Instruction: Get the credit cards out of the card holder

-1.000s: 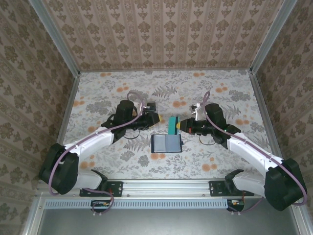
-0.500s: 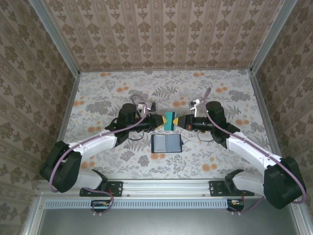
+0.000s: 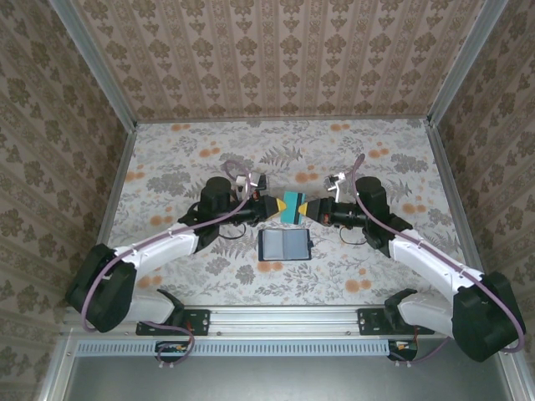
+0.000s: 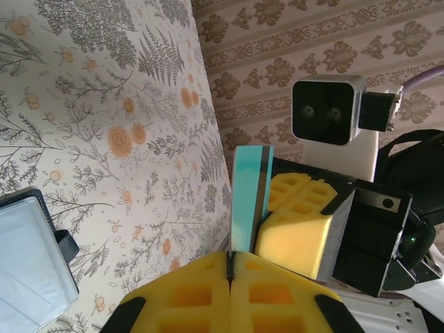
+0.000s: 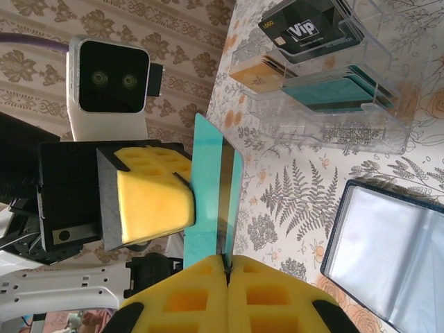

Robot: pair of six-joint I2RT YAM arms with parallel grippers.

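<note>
Left gripper (image 3: 273, 205) and right gripper (image 3: 307, 209) meet nose to nose at mid-table (image 3: 167, 159). Both clamp tight on opposite edges of one teal card (image 3: 291, 206), held flat in air. Card holder (image 3: 284, 245) lies open on table just below, on near side, untouched. Clear box (image 5: 326, 83) of other cards sits near holder.

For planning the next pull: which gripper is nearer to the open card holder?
Left, narrowly. The left gripper is past the far edge of the card holder, near its middle; the right gripper is past its right half. Both grip the teal card.
</note>
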